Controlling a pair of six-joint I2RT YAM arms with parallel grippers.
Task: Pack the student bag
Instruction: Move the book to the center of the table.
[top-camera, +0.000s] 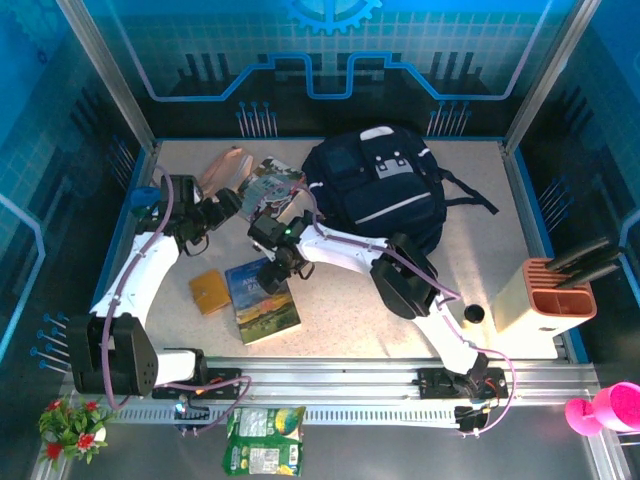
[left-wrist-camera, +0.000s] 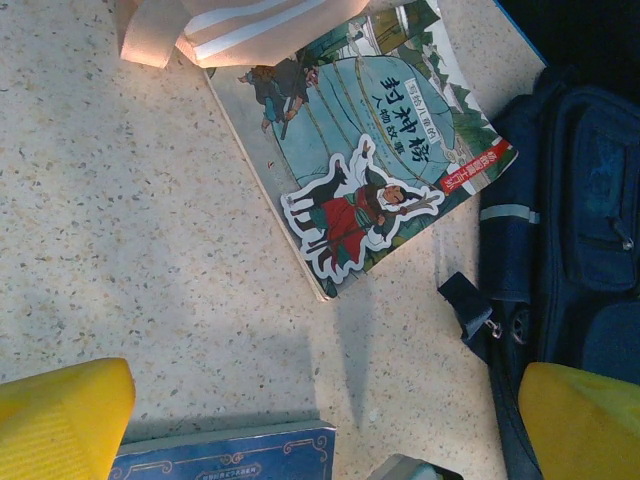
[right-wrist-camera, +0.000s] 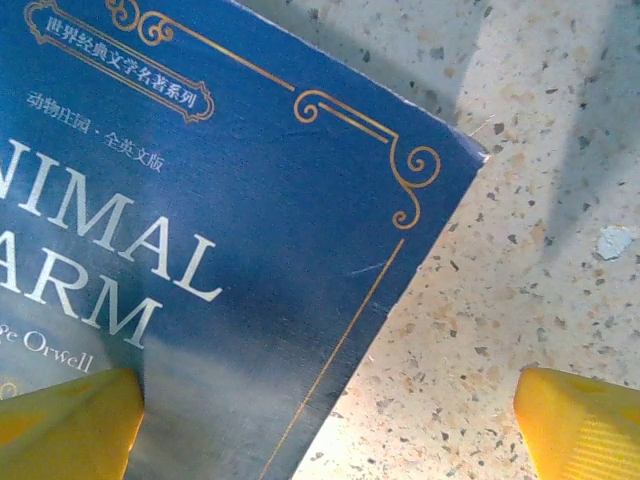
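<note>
i have the student bag (top-camera: 385, 190) lying flat at the far middle of the table (top-camera: 470, 250), white stripe across its front and white patch at its far end. a strap trails off to its right.

the left jaws are spread wide with nothing between them. in the left wrist view their left yellow finger hangs above bare table and the right one above the bag's edge. just ahead of them lies the illustrated book (left-wrist-camera: 370, 150), whose far corner is tucked under the pink pouch (left-wrist-camera: 240, 30). the bag's navy side (left-wrist-camera: 590, 250) sits just to the right of that book, with a zip pull at its near corner.

the right jaws are also spread and grip nothing. they are low over the far corner of the blue book (right-wrist-camera: 200, 250). one finger (right-wrist-camera: 70, 425) is over the cover and the other is over bare table past the book's edge. i can't tell whether the first one touches the cover.

from above, the blue book (top-camera: 262, 300) lies near the middle front. a small tan notebook (top-camera: 210, 291) sits just to its left. a cream and orange holder (top-camera: 545, 300) stands at the right edge, well apart from the bag.
</note>
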